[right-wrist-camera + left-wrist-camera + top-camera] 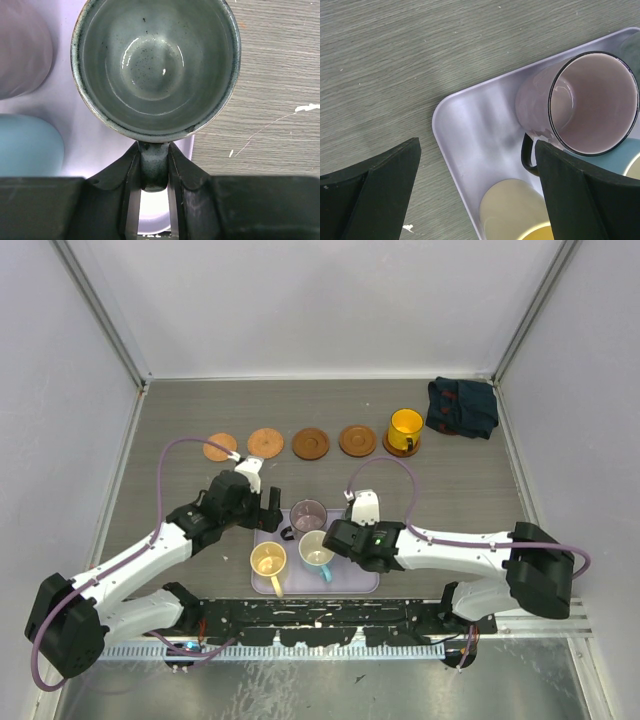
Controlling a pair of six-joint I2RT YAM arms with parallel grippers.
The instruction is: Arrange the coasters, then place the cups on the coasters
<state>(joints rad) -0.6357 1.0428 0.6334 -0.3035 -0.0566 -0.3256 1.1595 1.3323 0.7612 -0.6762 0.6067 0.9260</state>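
Observation:
Four bare brown coasters (311, 443) lie in a row at the back, and a fifth coaster (389, 445) carries the yellow-orange cup (405, 428). On the lavender tray (362, 580) stand the purple cup (308, 514), the cream-yellow cup (268, 560) and the white cup with a blue handle (317, 553). My right gripper (153, 155) is shut on the handle of the grey-green cup (155, 65), which stands upright at the tray's right edge. My left gripper (477, 150) hangs open over the tray's far left corner, its right finger beside the purple cup (592, 102).
A dark folded cloth (462, 407) lies at the back right corner. Grey walls enclose the table on the left, back and right. The cups on the tray stand close together, nearly touching.

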